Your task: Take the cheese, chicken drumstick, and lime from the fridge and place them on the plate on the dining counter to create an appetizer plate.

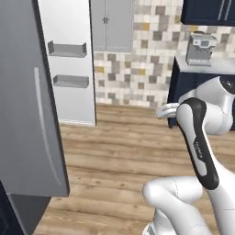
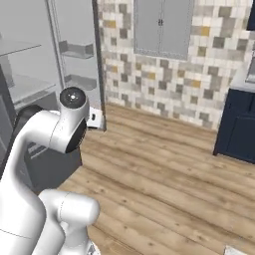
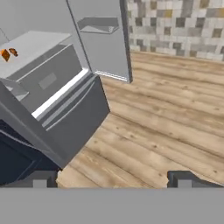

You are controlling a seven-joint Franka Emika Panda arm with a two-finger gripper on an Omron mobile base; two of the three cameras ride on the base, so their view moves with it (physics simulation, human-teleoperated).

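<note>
The pincer (image 3: 111,179) is hanging released and empty over the wood floor (image 3: 166,118), well apart from the cheese (image 3: 5,54) and chicken drumstick (image 3: 13,52) sitting on the fridge (image 3: 52,83) shelf's far edge, clear of the open door.

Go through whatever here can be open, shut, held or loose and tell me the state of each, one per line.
fridge: open, its door swung wide, door shelves bare
cheese: loose on a fridge shelf, not held
chicken drumstick: loose on the same shelf, beside the cheese
gripper: open, holding nothing, away from the shelf
wall cabinet: both doors shut
</note>
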